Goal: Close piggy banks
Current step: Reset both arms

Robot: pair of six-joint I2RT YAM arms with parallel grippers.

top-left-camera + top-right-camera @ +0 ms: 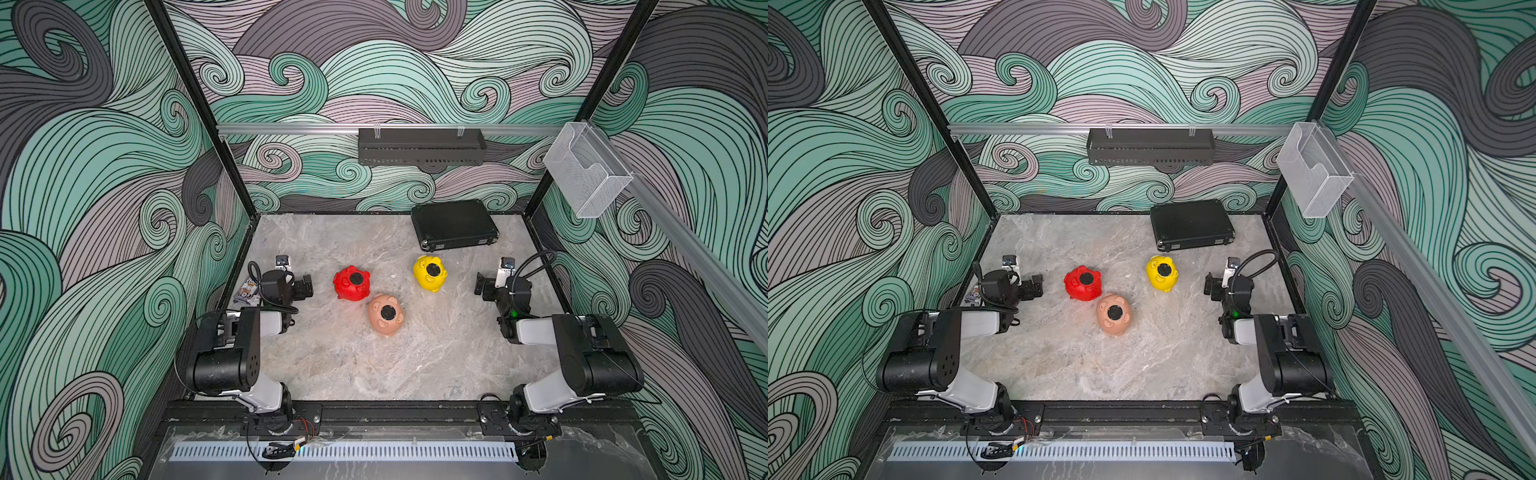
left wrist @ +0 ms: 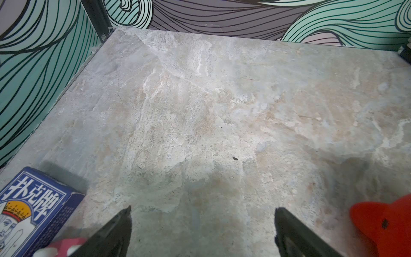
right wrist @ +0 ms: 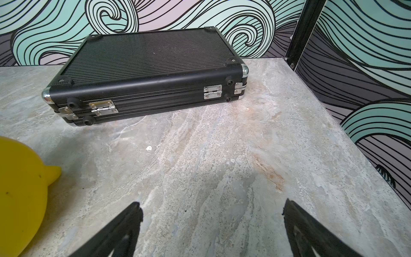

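Red piggy bank (image 1: 351,283): lies belly-up on the marble tabletop (image 1: 332,357), left of centre, a black round plug (image 1: 356,278) seated in its belly hole in both top views.
Peach-pink piggy bank (image 1: 385,313): belly-up, just in front of and beside the red one, nearly touching it, its hole also filled by a black plug.
Yellow piggy bank (image 1: 430,273): belly-up, apart to the right, black plug in place.
Left gripper (image 2: 202,213): its wrist view shows both fingers spread wide over bare marble, holding nothing; only a red ear of the pig shows at the edge.
Playing-card box (image 2: 29,209): blue, with Chinese characters readable only in the left wrist view; from above it is mostly hidden behind the arm.
Right gripper (image 3: 212,210): jaws wide apart, empty, above bare marble beside the yellow pig.
Black case (image 3: 146,73): closed, against the back wall; its silver hinges are clear only in the right wrist view.
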